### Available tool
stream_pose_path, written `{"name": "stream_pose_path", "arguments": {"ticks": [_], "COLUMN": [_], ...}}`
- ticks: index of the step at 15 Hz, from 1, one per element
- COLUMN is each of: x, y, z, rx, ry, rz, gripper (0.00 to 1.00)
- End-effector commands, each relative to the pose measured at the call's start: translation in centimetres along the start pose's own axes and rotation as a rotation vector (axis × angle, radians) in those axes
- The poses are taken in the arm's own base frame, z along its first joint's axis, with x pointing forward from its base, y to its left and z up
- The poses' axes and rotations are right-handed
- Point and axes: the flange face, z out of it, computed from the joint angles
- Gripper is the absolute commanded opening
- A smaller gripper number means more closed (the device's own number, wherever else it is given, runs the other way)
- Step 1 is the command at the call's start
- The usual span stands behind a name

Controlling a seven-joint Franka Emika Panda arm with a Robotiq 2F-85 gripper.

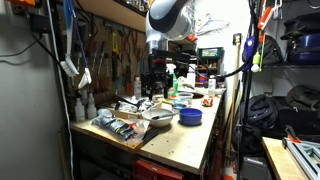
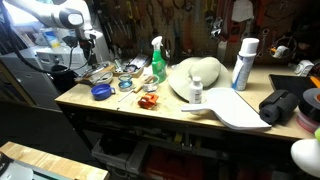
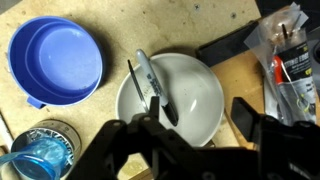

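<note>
Round white bowl [image 3: 200,85], holding a slim grey pen-like tool [image 3: 146,72], lies directly beneath the pincer [image 3: 198,115]. Pincer spread, gripping nothing. Arm [image 1: 168,20] stands over it, wrist pointing straight down. Bowl sits just beside a round blue plastic bowl [image 3: 55,58], toward one end of the wooden surface [image 1: 185,145]

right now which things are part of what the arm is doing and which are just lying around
In hand: gripper, open above the white bowl; pen lying in it.
Lying about: blue bowl, blue-lidded jar, packets, green spray bottle, white can.
</note>
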Motion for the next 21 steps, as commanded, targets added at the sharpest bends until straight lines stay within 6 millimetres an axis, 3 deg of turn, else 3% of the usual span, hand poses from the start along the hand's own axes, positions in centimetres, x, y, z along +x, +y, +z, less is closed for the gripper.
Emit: {"name": "stream_pose_path", "arguments": {"ticks": [1, 5, 6, 12, 16, 21], "x": [-1.2, 0.1, -0.6, -0.2, 0.7, 2.3], "y": [0.4, 0.3, 0.2, -0.7, -0.9, 0.1], "z": [2.1, 4.2, 3.1, 4.5, 5.7, 7.3], "rx": [-0.01, -0.013, -0.016, 0.021, 0.004, -0.012], "ry": [-0.01, -0.038, -0.031, 0.004, 0.023, 0.041], "rz": [-0.193, -0.28, -0.26, -0.277, -0.275, -0.226], "gripper": [1.0, 1.0, 1.0, 1.0, 0.69, 0.65]}}
